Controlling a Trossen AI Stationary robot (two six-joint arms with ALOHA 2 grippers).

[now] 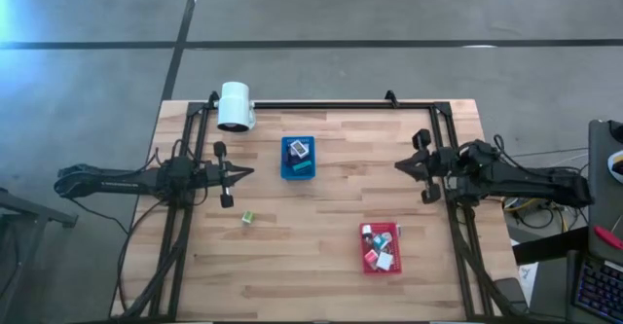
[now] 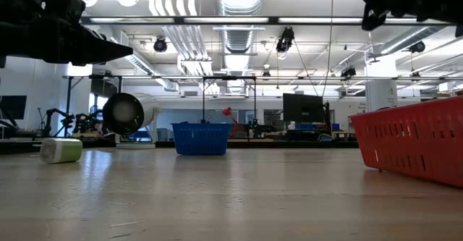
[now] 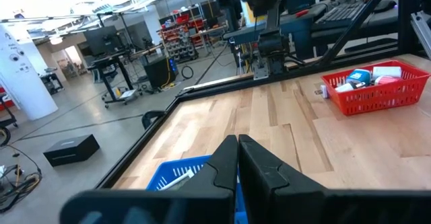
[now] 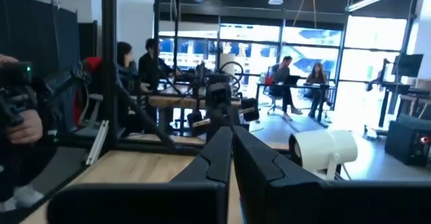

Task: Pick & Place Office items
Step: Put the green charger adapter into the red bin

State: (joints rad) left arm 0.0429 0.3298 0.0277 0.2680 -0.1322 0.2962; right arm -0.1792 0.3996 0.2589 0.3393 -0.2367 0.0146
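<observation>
On table, near left arm: green block (image 1: pixel 248 217), one of two pieces outside both trays, lying flat on bare wood. Shows in low view as a small pale-green piece (image 2: pixel 61 150) with long axis running roughly across that picture. Axis in high view too small to read with confidence; which way it points cannot be told.

Left tool (image 1: pixel 245 173): fingers pressed together, empty, raised above table. Block lies just beside its tip, slightly toward table's front edge; clearly the nearer arm.

Right tool (image 1: pixel 401 165): fingers pressed together, empty, raised at far right side. Well apart from block, with both trays nearer to it.

Blue tray (image 1: pixel 299 171): between the two tools, toward back of table, holding a few pieces.

Red tray (image 1: pixel 382 263): front right, holding several pieces in white, teal and pink-red.

Judged next: left tool to spread, then come down on block; wrist turn to be set once axis is clear.
</observation>
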